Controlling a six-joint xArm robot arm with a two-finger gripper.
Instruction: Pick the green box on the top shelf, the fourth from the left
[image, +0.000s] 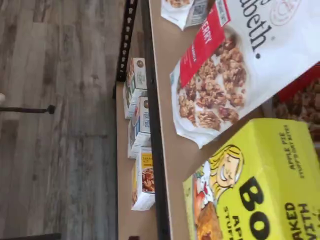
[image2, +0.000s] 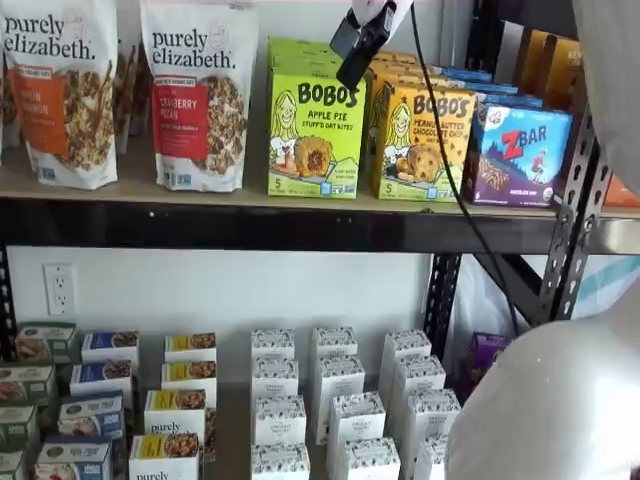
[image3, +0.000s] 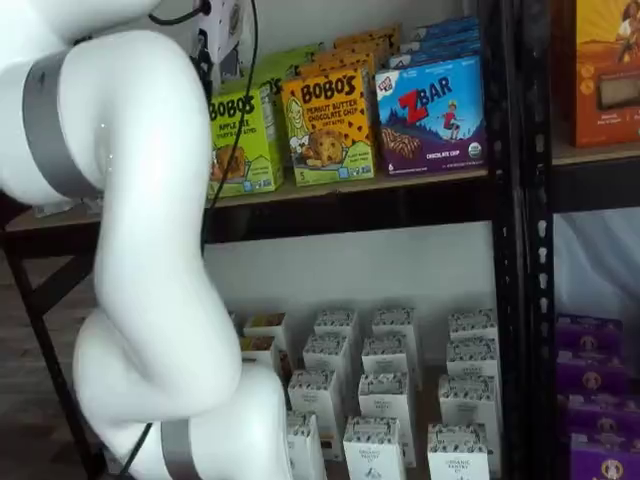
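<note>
Gripper hangs above green box, in front of its top edge; fingers seen side-on, gap not visible, though jaws stand wide; nothing held. Green box upright on top shelf, matte lime cardboard, rectangular. Just beside it: yellow-orange Bobo's box, then blue ZBar box; other side, glossy white granola pouch. Black cable drapes across orange box. Small white boxes below.
</note>
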